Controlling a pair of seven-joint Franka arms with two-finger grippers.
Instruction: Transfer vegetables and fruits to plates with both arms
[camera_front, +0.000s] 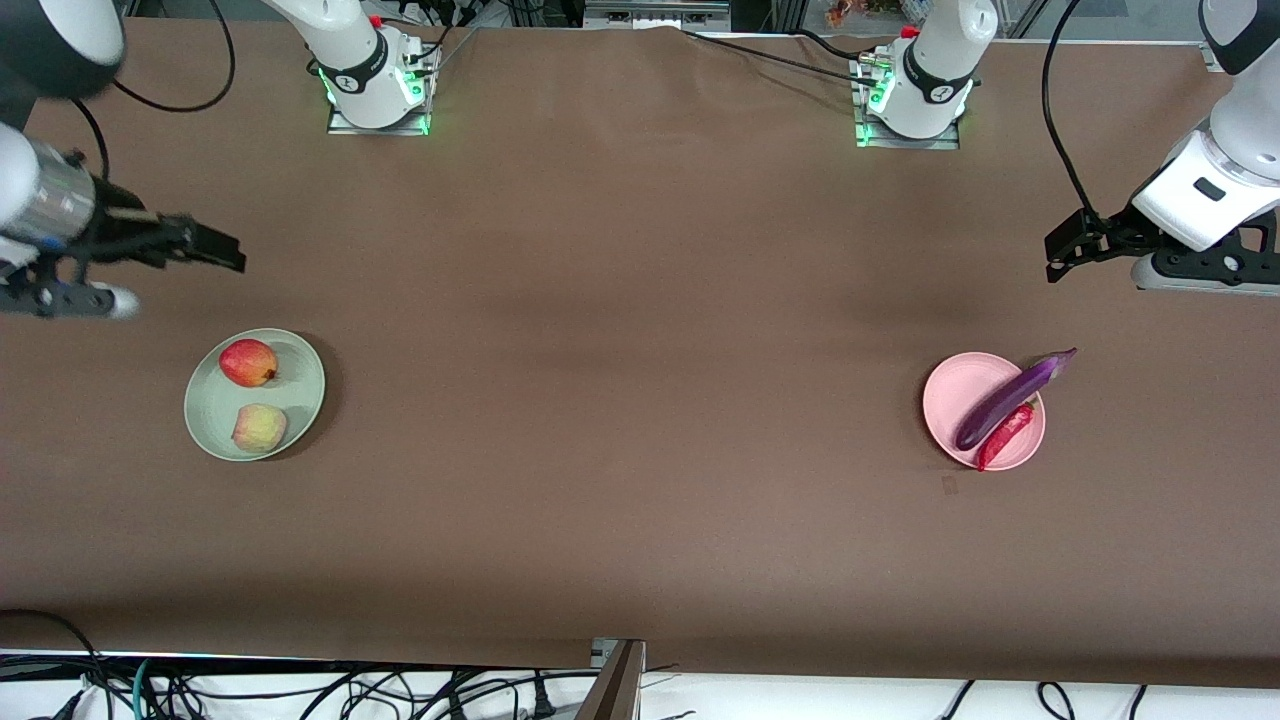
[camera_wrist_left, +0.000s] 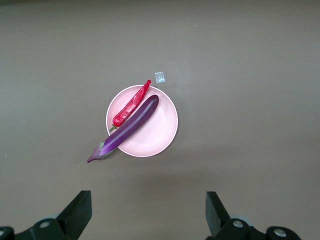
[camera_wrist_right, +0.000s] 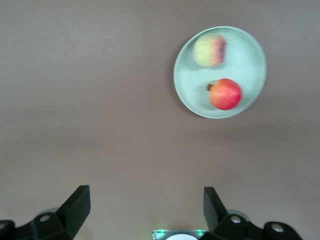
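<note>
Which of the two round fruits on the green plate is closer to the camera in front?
The pale yellow-green fruit with the pink blush. It lies lower in the front view than the red pomegranate, which sits beside it on the mint green plate.

a brown table (camera_front: 640, 300) carries two plates. the mint green plate (camera_front: 300, 400) lies toward the right arm's end, the pink plate (camera_front: 950, 395) toward the left arm's. a small clear scrap (camera_front: 949, 485) lies just beside the pink plate.

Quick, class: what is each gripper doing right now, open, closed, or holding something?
Left gripper: open, holding nothing, up over bare table near the pink plate.
Right gripper: open, holding nothing, up over bare table near the green plate.
</note>
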